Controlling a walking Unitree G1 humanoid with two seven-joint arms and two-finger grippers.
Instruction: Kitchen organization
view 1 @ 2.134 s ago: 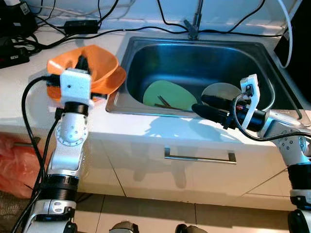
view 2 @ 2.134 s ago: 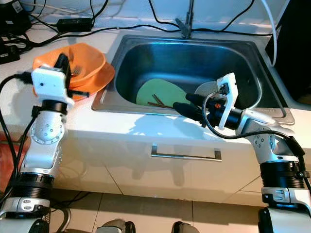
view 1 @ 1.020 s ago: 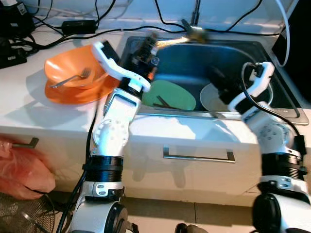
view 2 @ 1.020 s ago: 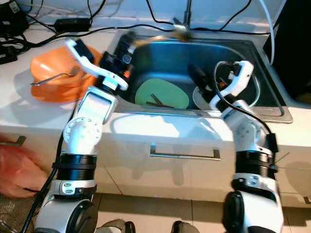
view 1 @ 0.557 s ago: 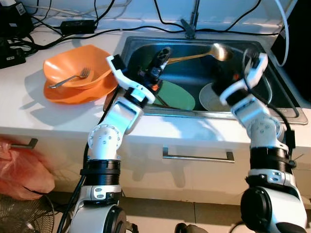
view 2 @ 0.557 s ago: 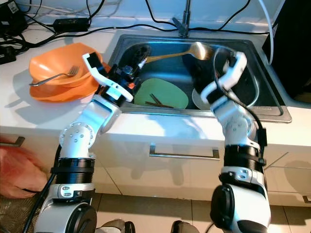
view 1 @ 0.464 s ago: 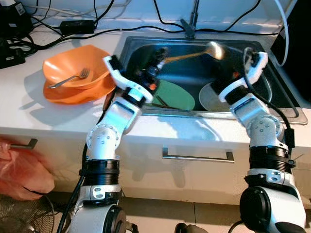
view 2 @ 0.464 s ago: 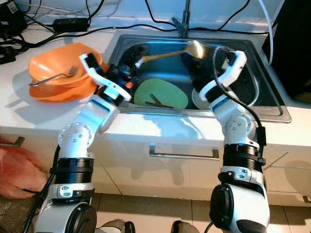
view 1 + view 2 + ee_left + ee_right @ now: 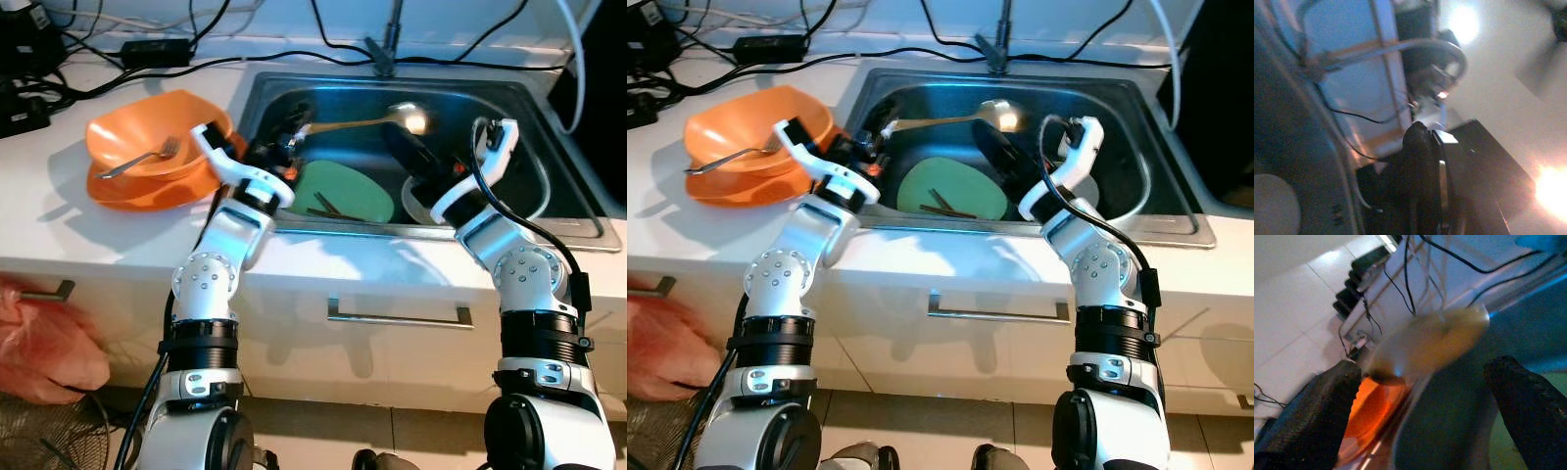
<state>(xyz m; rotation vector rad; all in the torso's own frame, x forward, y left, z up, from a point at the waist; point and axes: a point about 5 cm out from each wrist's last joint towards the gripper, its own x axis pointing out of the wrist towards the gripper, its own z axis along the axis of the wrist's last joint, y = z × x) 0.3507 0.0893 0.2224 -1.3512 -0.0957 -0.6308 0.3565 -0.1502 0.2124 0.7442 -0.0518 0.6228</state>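
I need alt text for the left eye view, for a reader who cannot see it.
Over a steel sink, the robot's left end effector holds a long golden ladle by its handle, while the open right end effector reaches toward the ladle's bowl. A green plate lies in the sink; orange bowls with a fork sit on the counter.

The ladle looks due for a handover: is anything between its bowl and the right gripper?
Nothing visible. The left gripper holds the ladle by its handle over the sink; the right gripper, fingers open, sits just below the bowl.
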